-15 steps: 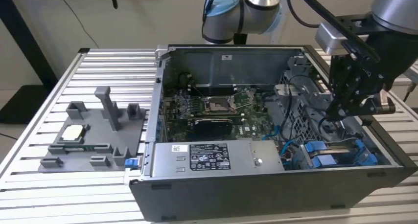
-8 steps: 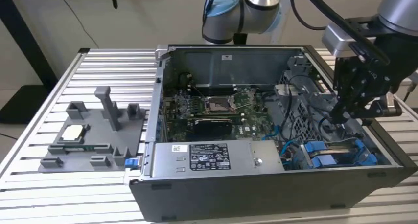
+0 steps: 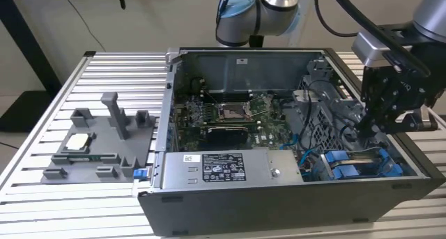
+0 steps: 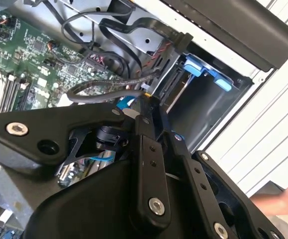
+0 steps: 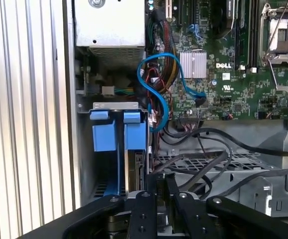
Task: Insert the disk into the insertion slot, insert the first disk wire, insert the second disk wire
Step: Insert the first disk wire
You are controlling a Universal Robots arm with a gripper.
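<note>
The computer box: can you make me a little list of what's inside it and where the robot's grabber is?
Computer case: open on top, on a slatted metal table.
Insertion slot: grey bay with bright blue tabs, in a corner of the case.
Gripper: down inside the case, among black cables, close to the insertion slot.
Disk: cannot tell whether it is in the slot.
Blue cable: looped beside the motherboard.
Power supply: silver box, white sticker.
Grey tray: on the table, at the exterior view's left.
</note>
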